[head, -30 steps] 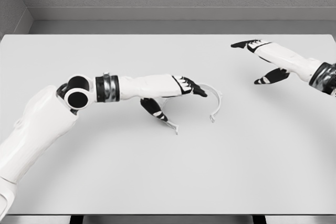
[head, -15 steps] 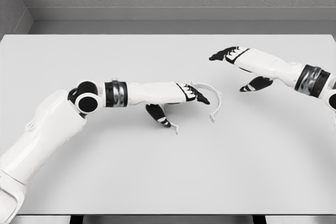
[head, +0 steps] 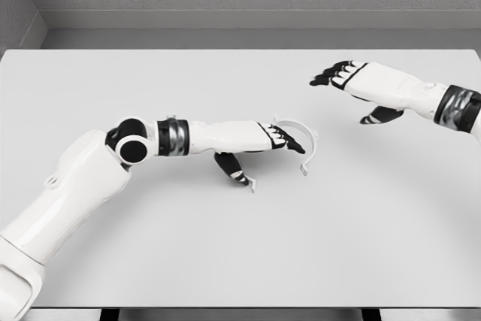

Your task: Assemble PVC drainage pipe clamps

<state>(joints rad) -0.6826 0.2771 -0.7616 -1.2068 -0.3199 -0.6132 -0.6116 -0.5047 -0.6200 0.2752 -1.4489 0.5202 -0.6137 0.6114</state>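
Left robot hand (head: 259, 148) over the white clamp ring (head: 304, 140) mid-tabletop (head: 225, 246), fingers loosely curved, grip unclear. Right robot hand (head: 353, 84) hovers spread, empty, well apart.

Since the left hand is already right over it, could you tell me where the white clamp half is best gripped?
Probably mid-arc on the clamp half: a thin curved band lying flat on the table, open side toward the left hand. Come from above, pinching the band between thumb and fingers; its ends look flanged and awkward.
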